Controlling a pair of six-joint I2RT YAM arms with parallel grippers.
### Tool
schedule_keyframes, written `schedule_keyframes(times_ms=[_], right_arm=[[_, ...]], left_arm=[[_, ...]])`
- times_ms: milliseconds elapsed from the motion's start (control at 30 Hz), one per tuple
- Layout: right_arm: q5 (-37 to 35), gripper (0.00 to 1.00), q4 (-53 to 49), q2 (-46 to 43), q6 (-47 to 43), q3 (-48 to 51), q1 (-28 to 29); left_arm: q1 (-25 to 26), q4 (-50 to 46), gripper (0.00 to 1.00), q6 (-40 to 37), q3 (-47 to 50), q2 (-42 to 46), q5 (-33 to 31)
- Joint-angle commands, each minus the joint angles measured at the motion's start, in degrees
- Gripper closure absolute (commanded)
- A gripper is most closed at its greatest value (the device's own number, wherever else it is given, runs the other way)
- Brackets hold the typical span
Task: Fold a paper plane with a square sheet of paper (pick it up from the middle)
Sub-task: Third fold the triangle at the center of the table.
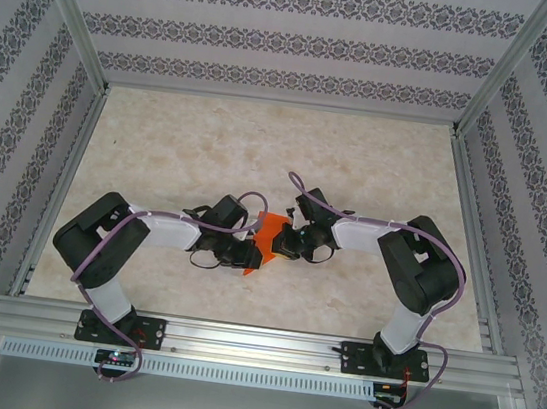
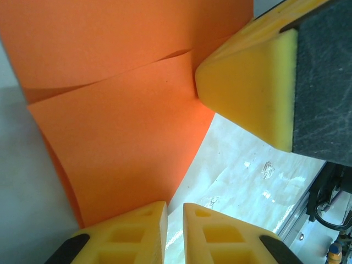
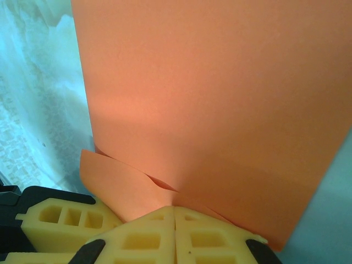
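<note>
Marbled worktop point(image 1: 260, 152), patterned walls; at frame centre the orange sheet of paper point(image 1: 268, 236) sits between 2 arms. The right gripper point(image 3: 175, 212) jaws pinch its folded corner. The left gripper point(image 2: 175, 214) jaws stand a slit apart (nothing visibly between). Held from 1 side, the sheet could swing and skew the crease.

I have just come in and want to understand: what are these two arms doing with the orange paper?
They are folding an orange sheet of paper over the middle of the table. The right gripper is shut on the sheet, which shows overlapping folded layers. The left gripper is close to the paper's edge, its jaws slightly apart, not clearly pinching it.
</note>
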State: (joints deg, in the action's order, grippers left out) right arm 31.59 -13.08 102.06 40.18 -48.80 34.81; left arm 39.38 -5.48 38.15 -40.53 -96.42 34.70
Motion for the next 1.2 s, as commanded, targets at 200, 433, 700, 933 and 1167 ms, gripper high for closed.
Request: schedule_keyframes(times_ms=[200, 433, 700, 933, 1167], right_arm=[[-9.87, 0.93, -6.66, 4.55, -1.96, 1.25, 0.41], [-10.93, 0.94, -7.22, 5.07, -2.03, 1.29, 0.39], [-11.16, 0.95, -7.42, 4.99, -2.12, 0.85, 0.42], [-11.45, 0.94, -8.19, 4.99, -2.48, 0.54, 0.49], [-11.56, 0.94, -8.19, 4.90, -2.48, 0.68, 0.52]], left_arm=[[-0.59, -8.84, 0.80, -1.29, 4.23, -0.35, 2.93], [-0.61, -10.28, 0.80, -1.65, 5.16, 0.63, 3.55], [-0.62, -12.11, 0.80, -2.12, 6.96, 1.21, 2.12], [-0.59, -15.54, 0.81, -3.78, 7.70, 1.67, 2.41], [-0.53, -15.98, 0.80, -2.40, 9.85, 4.57, 2.65]])
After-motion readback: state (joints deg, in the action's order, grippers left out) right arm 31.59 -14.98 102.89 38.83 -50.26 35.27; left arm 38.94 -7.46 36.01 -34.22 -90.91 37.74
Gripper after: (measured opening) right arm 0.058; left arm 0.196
